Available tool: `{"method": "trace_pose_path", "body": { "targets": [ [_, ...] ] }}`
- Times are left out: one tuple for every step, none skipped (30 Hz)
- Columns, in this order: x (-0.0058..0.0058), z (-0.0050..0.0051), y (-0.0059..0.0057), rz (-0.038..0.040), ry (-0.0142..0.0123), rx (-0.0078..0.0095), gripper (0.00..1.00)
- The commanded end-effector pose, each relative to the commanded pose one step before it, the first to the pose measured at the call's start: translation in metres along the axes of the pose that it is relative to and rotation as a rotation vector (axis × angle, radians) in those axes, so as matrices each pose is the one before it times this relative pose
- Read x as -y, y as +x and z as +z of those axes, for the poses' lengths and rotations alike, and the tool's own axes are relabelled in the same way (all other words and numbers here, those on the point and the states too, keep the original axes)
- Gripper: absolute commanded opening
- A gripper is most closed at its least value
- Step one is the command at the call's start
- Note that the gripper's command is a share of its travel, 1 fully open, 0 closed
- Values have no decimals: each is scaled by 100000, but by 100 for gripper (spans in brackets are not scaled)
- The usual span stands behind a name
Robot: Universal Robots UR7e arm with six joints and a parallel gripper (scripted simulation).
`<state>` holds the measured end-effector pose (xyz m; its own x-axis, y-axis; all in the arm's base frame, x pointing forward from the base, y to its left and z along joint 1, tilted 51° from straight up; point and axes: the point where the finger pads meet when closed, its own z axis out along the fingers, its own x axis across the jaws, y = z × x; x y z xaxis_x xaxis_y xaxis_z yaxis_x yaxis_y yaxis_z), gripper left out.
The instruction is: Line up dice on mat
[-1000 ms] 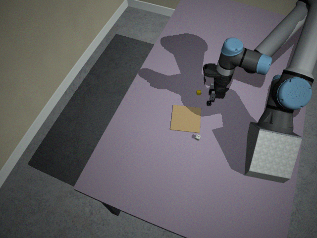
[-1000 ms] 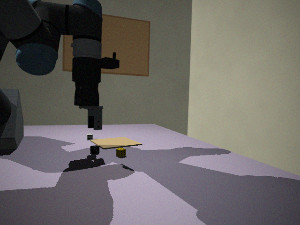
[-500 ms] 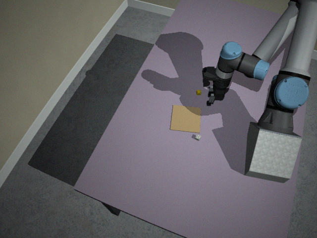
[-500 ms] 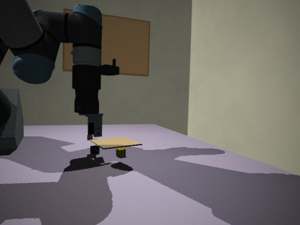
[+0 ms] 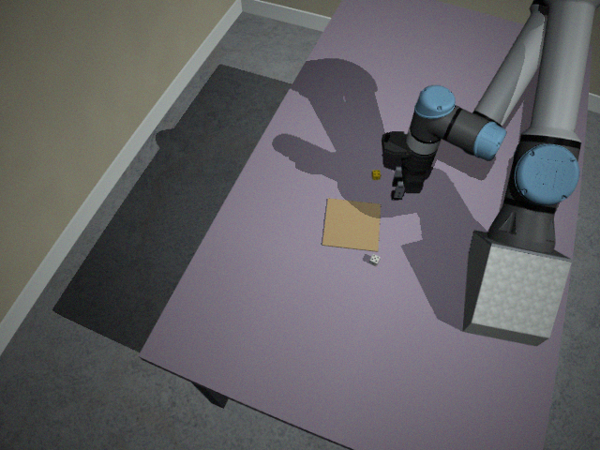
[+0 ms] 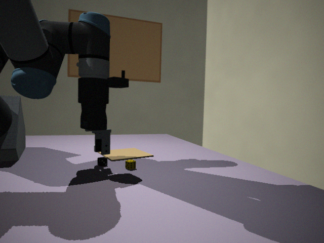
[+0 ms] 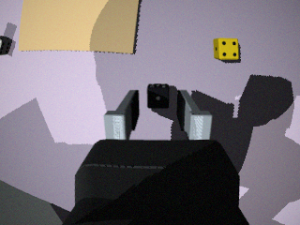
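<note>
Top view: a tan mat [image 5: 351,225] [image 6: 128,153] [image 7: 77,25] lies flat on a lilac table [image 5: 291,300] [image 6: 183,222], with a yellow die [image 5: 376,174] [image 6: 130,164] [image 7: 226,49] near one side and a white die [image 5: 374,260] [image 7: 5,46] near the opposite side, both off the mat. The gripper [image 5: 397,183] [image 6: 102,153] [image 7: 157,102], fingers parted and holding nothing, is positioned above a black die [image 6: 102,161] [image 7: 157,96] that is also off the mat. Surroundings comprise grey flooring [image 5: 121,397], beige walls [image 5: 87,87] [image 6: 261,78] and a framed orange-brown board [image 6: 135,49]; no brand or lettering is legible.

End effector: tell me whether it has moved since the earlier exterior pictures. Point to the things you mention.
Yes. The end effector [image 5: 397,186] [image 6: 102,153] [image 7: 157,102] has come down: in the exterior view, its fingertips sit lower against the mat [image 5: 351,224] [image 6: 128,153] [image 7: 70,25].
</note>
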<state>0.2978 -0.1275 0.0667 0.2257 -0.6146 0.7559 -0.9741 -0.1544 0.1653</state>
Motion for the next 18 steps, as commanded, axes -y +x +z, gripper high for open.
{"method": "trace_pose_path", "body": {
  "targets": [
    [30, 250, 16, 61, 111, -57, 70],
    [2, 60, -2, 0, 0, 0, 70],
    [1, 52, -2, 0, 0, 0, 70],
    [1, 44, -1, 0, 0, 0, 70],
    [1, 37, -1, 0, 0, 0, 70],
    [0, 30, -1, 0, 0, 0, 70],
    [0, 23, -1, 0, 0, 0, 70],
    [0, 17, -1, 0, 0, 0, 70],
    [0, 12, 0, 0, 0, 0, 70],
    [0, 7, 0, 0, 0, 0, 70],
    [0, 4, 0, 0, 0, 0, 70],
    [0, 2, 0, 0, 0, 0, 70],
    [0, 0, 0, 0, 0, 0, 70],
    [0, 0, 0, 0, 0, 0, 70],
    [0, 0, 0, 0, 0, 0, 70],
    [0, 0, 0, 0, 0, 0, 70],
    [0, 0, 0, 0, 0, 0, 70],
    [0, 0, 0, 0, 0, 0, 70]
  ]
}}
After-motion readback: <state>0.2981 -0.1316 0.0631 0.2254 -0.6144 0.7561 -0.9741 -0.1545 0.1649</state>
